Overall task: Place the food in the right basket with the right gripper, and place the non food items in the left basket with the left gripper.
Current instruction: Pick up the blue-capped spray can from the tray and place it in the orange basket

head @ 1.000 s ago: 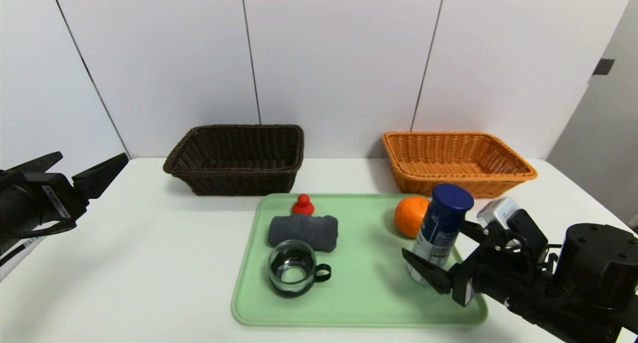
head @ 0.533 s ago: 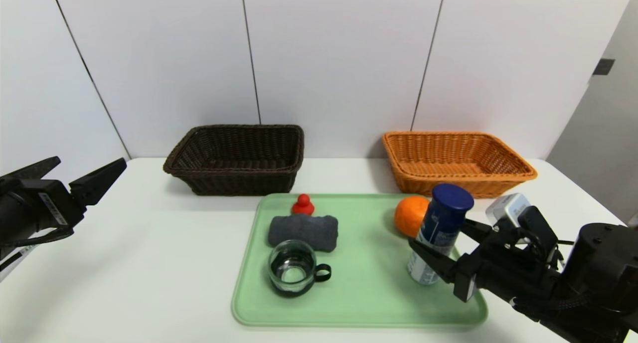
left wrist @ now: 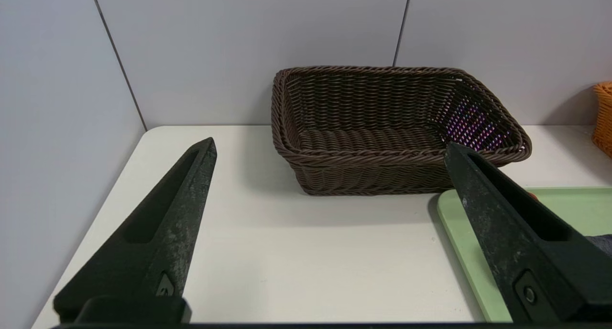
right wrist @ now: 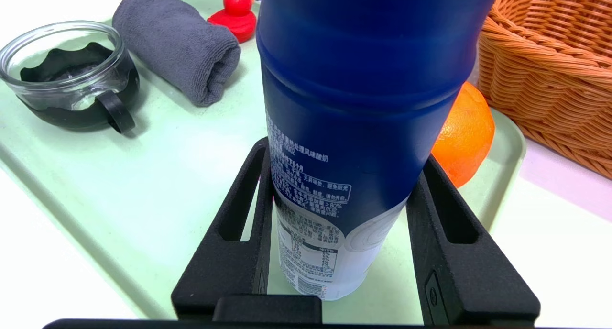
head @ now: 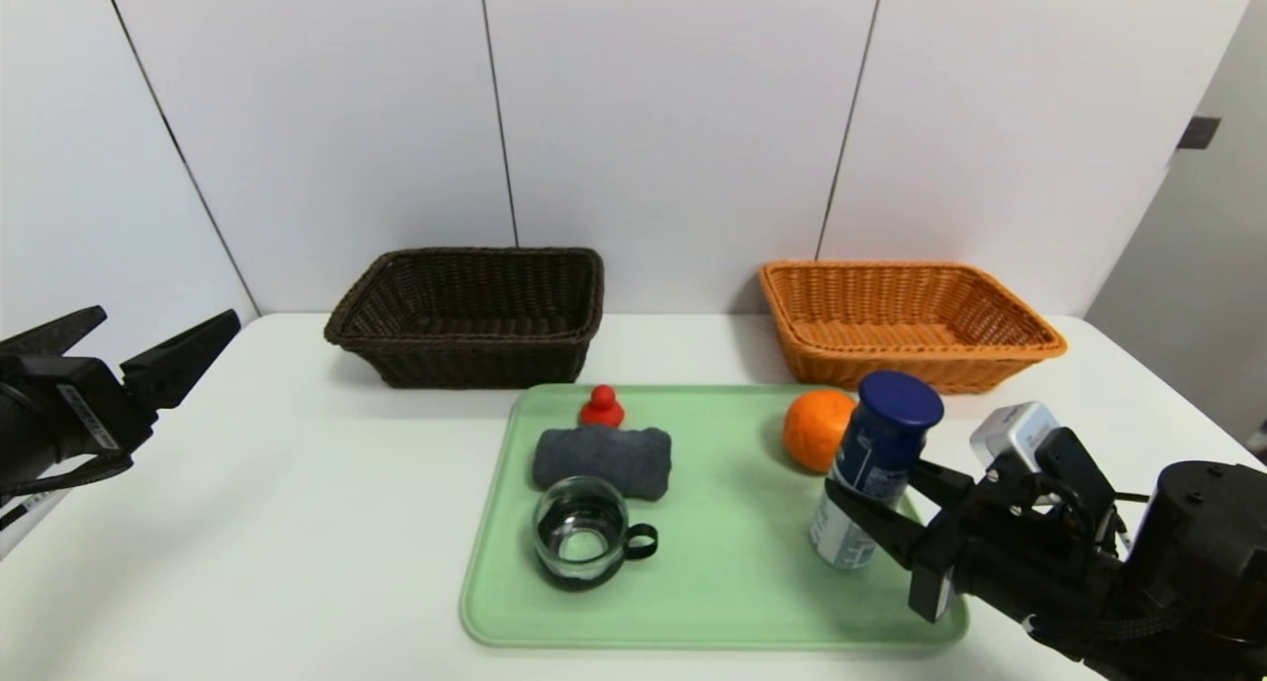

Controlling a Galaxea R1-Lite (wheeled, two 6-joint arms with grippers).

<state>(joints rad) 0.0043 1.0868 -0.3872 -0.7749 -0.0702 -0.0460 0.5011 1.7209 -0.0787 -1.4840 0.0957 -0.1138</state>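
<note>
Clamping blue bottle between right gripper fingers; left gripper fingers apart

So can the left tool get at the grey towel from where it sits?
Probably yes: the left tool is open over bare table, the rolled grey towel lies on the tray's back-left side, and the glass cup and red duck sit close.

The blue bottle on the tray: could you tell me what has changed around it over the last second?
The right gripper closed its fingers on the blue bottle, which now leans slightly instead of standing free between open jaws. The left gripper stayed open near the table's left edge. The orange, grey towel, red duck, glass cup and both baskets did not move.
</note>
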